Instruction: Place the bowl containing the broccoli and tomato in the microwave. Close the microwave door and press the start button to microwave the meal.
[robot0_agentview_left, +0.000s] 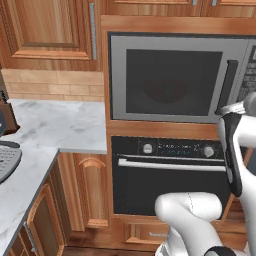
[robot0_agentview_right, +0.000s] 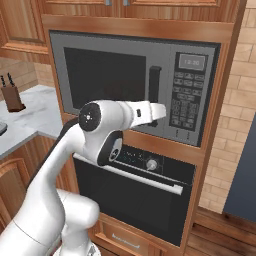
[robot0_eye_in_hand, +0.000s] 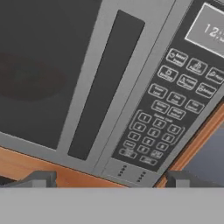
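One microwave (robot0_agentview_left: 175, 77), built into wood cabinetry above one black oven (robot0_agentview_left: 167, 175). Microwave door (robot0_agentview_right: 107, 77) shut, one black bar handle (robot0_eye_in_hand: 105, 85) with long axis vertical, just left of keypad (robot0_eye_in_hand: 164, 118). End effector (robot0_eye_in_hand: 109, 179) spread wide, empty, near keypad's lower edge. One knife block (robot0_agentview_right: 11, 95) on marble surface (robot0_agentview_left: 55, 125), far left.

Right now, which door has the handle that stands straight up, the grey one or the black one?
The grey microwave door. Its black bar handle runs up and down beside the keypad. The black oven door below has a silver handle lying sideways.
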